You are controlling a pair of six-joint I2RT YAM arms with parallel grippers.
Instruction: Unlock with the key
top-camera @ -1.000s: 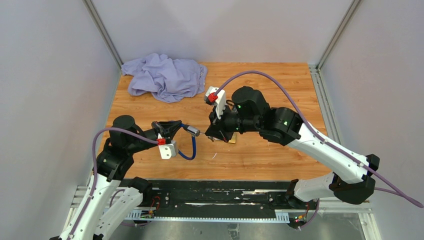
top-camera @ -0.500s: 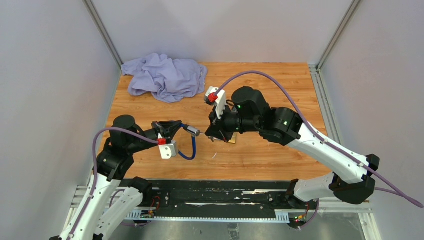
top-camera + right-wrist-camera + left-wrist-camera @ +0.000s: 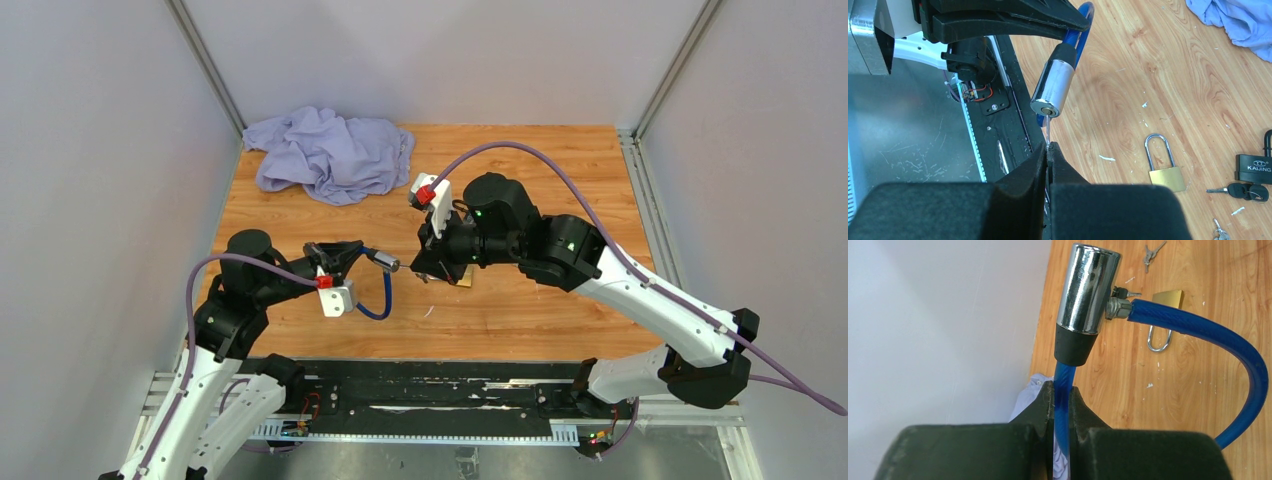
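Observation:
A cable lock hangs above the table: a chrome cylinder (image 3: 1087,290) (image 3: 1053,90) (image 3: 385,262) with a looped blue cable (image 3: 1198,330) (image 3: 385,300). My left gripper (image 3: 1061,390) (image 3: 352,255) is shut on the blue cable just behind the cylinder's black collar. My right gripper (image 3: 1048,147) (image 3: 423,274) is shut on a thin silver key (image 3: 1047,130). The key's blade points up at the keyhole in the cylinder's end face, and its tip reaches that face. How deep it sits I cannot tell.
A brass padlock (image 3: 1165,172) (image 3: 1168,297) lies on the wooden table under the right arm. Beside it are a black padlock (image 3: 1254,167), a black-headed key (image 3: 1235,190) and loose keys (image 3: 1149,252). A lavender cloth (image 3: 330,150) is heaped at the far left corner.

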